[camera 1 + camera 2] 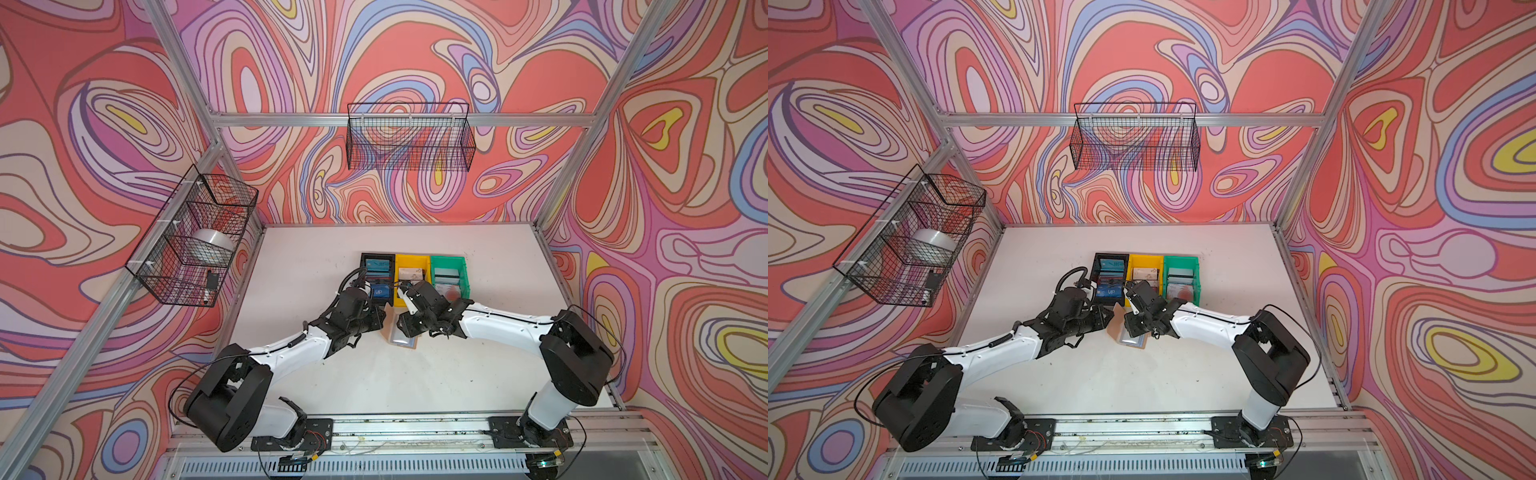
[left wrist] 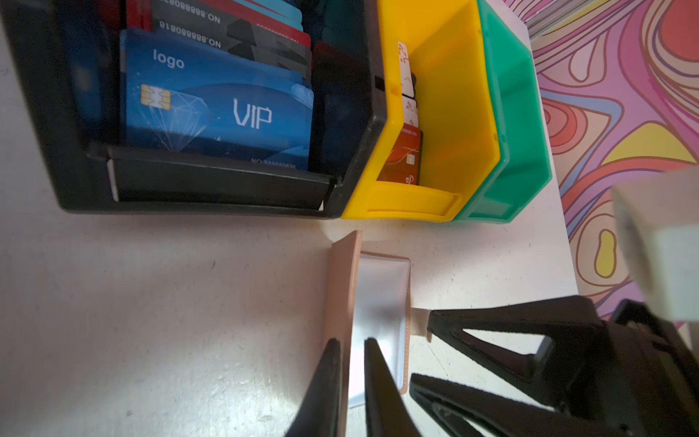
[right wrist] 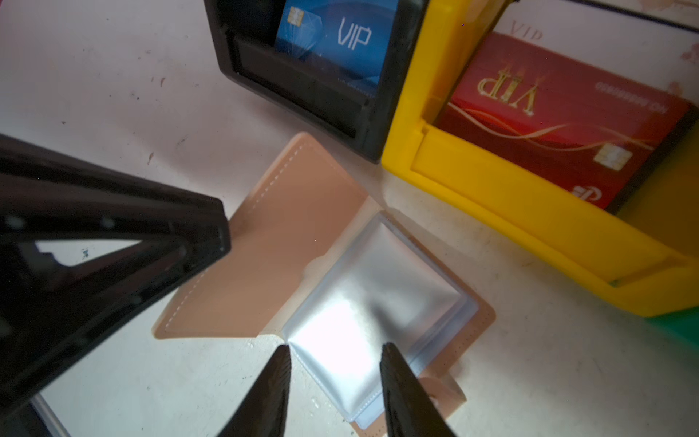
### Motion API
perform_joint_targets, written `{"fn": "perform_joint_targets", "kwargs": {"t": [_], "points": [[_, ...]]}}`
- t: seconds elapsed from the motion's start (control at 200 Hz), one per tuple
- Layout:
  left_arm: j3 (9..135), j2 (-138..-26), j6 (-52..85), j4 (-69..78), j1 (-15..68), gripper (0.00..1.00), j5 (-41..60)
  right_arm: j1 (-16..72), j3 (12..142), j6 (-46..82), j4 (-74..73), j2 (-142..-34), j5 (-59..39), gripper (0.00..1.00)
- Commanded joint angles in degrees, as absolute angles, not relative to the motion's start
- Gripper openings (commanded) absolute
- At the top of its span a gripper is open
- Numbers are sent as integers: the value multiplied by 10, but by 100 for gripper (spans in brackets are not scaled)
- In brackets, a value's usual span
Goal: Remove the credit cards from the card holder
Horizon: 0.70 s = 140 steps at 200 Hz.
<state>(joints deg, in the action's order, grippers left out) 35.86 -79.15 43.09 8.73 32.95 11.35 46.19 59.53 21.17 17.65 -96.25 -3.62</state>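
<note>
**Left arm** (image 1: 291, 349): I see it rise from the rail at the near edge, with the elbow out to the side, the forearm slanting in toward the middle and the wrist tipped down.

**Left end effector** (image 2: 351, 342): nearly closed. Its two fingers pinch the tan cover (image 2: 342, 287) of the card holder (image 3: 302, 227) and stand that flap up on edge.

**Right arm** (image 1: 507, 322): mirrors the left, with the elbow out on its own side and the forearm coming in to meet it.

**Right end effector** (image 3: 336, 348): parted about halfway, gripping nothing that I can make out. Its fingers straddle the clear sleeve pages (image 3: 378, 287). One tip sits at the snap tab (image 2: 418, 321); I cannot tell whether it touches.

**Card holder:** lies open on the bench (image 2: 151, 302) between the two wrists. A cover corner is just in front of the black bin (image 2: 212, 181).

**Cards:** the blue card (image 2: 227, 117) stands in the black bin with more cards behind it. The red card (image 3: 559, 109) leans in the yellow bin (image 2: 454, 113).

**Edges:** the black, yellow and green bin (image 2: 518, 132) stand in a row with their walls touching, directly beyond the holder.

**Open room:** there is bare bench on the left arm's side and toward the near edge. The two end effectors are close together over the holder.
</note>
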Motion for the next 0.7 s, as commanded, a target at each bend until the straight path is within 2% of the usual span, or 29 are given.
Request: {"fn": "perform_joint_targets", "kwargs": {"t": [0.0, 0.085, 0.346, 0.696], "points": [[369, -793, 432, 72, 328, 17, 105, 461, 597, 214, 177, -984, -28, 42], [376, -800, 435, 52, 327, 16, 97, 461, 605, 219, 178, -999, -31, 41], [382, -775, 429, 81, 329, 0, 147, 460, 602, 230, 175, -1005, -23, 39], [407, -768, 429, 57, 329, 0, 162, 460, 604, 231, 176, -1007, -23, 39]]}}
